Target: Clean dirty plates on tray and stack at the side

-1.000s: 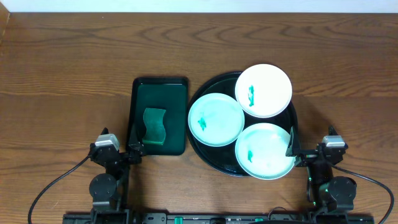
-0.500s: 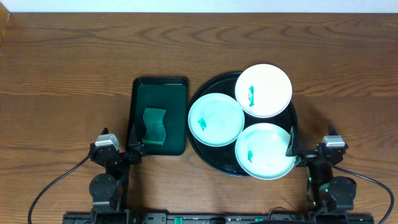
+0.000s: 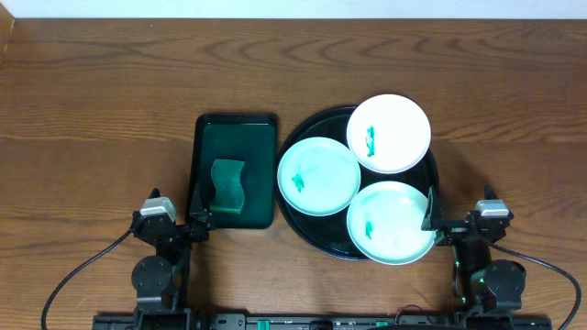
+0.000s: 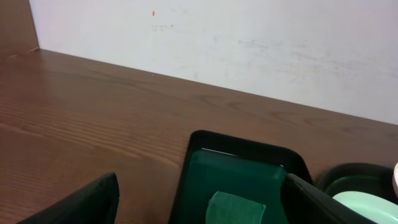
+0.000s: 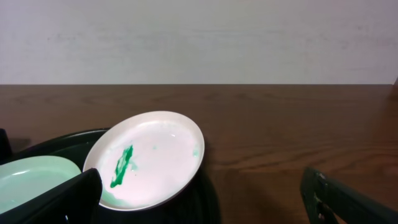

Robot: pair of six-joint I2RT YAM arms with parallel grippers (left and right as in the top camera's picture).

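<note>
Left gripper [image 3: 195, 220], at the lower left of the overhead view, stands spread at the corner of the green tray [image 3: 234, 142]. I think it should take the sponge [image 3: 227, 187] firmly by its middle before wiping. To the right, the black tray [image 3: 309, 231] holds the smeared plates: one mint plate [image 3: 318, 176], the white plate [image 3: 389, 134] and the second mint plate [image 3: 392, 223]. Right gripper [image 3: 431, 220], at the lower right, is spread too. Nothing has moved since one second ago.

I see a white plate [image 5: 149, 158] with a green smear [image 5: 123, 165] at middle left, sitting on the black tray [image 5: 56, 143]. A mint plate [image 5: 31, 180] peeks in at lower left. My right gripper [image 5: 202, 193] has its fingers wide apart, one in each bottom corner.
</note>
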